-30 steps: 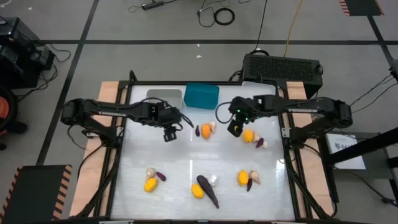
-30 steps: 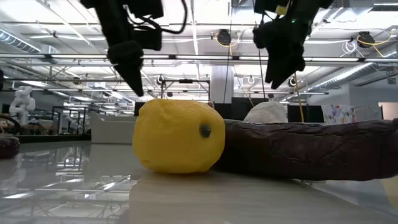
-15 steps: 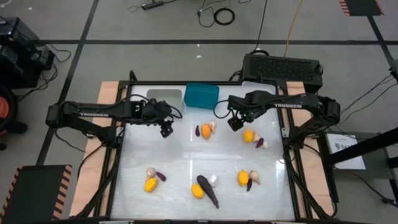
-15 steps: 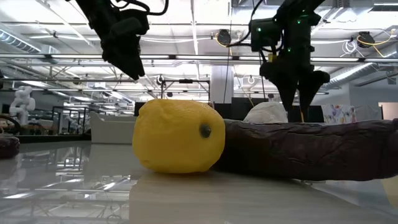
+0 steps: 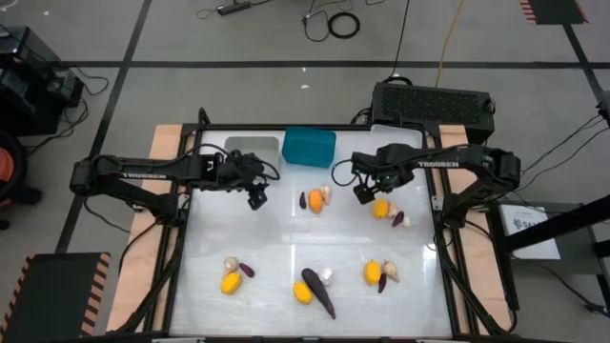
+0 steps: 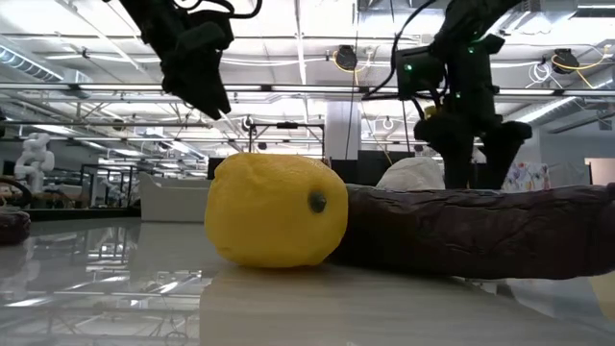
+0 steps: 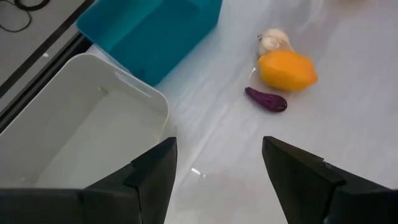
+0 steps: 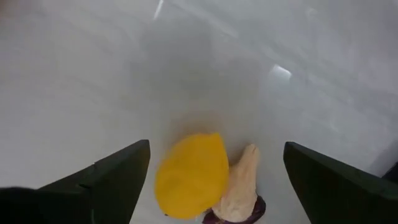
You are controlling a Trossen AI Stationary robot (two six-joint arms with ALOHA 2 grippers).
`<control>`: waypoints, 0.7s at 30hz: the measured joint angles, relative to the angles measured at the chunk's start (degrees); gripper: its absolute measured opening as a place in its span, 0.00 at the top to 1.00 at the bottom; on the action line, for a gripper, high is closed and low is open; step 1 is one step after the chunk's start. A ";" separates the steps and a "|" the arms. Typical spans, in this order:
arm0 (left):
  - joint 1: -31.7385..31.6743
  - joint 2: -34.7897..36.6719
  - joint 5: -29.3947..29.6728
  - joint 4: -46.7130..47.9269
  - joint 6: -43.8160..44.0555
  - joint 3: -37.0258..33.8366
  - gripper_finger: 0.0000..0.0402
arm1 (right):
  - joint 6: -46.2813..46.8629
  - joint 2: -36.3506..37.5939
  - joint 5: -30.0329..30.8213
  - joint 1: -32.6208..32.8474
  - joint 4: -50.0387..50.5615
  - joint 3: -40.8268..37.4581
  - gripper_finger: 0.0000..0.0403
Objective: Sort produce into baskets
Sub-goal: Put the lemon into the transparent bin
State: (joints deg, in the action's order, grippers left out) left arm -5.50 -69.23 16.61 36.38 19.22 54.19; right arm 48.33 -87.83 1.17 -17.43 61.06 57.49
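Hovering with fingers spread wide and empty, the right gripper (image 8: pixel 211 180) should centre over the rounded yellow-orange fruit (image 8: pixel 191 176) touching a pale beige bulb (image 8: pixel 239 180), while the left gripper (image 7: pixel 214 171) waits open near the light grey tub (image 7: pixel 93 124).

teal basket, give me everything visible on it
The teal basket is a small rectangular tub, opaque and plastic-looking, with a smooth rim. It sits upright at the table's far edge, mid-width, close beside the light grey basket; contact between them can't be judged. In the left wrist view only part of it shows, including some of its open inside. From above, nothing shows inside it. No produce touches it, and neither tool is at it.
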 joint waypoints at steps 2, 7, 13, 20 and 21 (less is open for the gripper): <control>0.00 0.00 0.22 -0.09 0.00 0.00 0.39 | 0.99 0.00 -0.08 0.62 -0.36 -1.06 0.10; -0.02 0.00 0.73 -0.07 -0.04 0.00 0.39 | 3.12 0.00 -2.73 2.78 -3.38 -3.21 0.10; -0.04 0.00 1.16 -0.07 -0.07 0.00 0.39 | 7.80 0.00 -2.58 5.98 -4.30 -3.55 0.10; -0.04 0.00 1.48 -0.10 -0.09 0.00 0.39 | 9.76 0.02 -0.63 7.96 -4.80 -3.55 0.10; -0.04 0.00 1.48 -0.18 -0.09 0.00 0.39 | 9.77 0.02 -0.18 8.08 -4.70 -3.55 0.10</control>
State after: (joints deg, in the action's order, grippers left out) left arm -5.54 -69.23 18.09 36.20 19.14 54.19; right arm 58.10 -87.81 0.99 -9.35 56.36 53.93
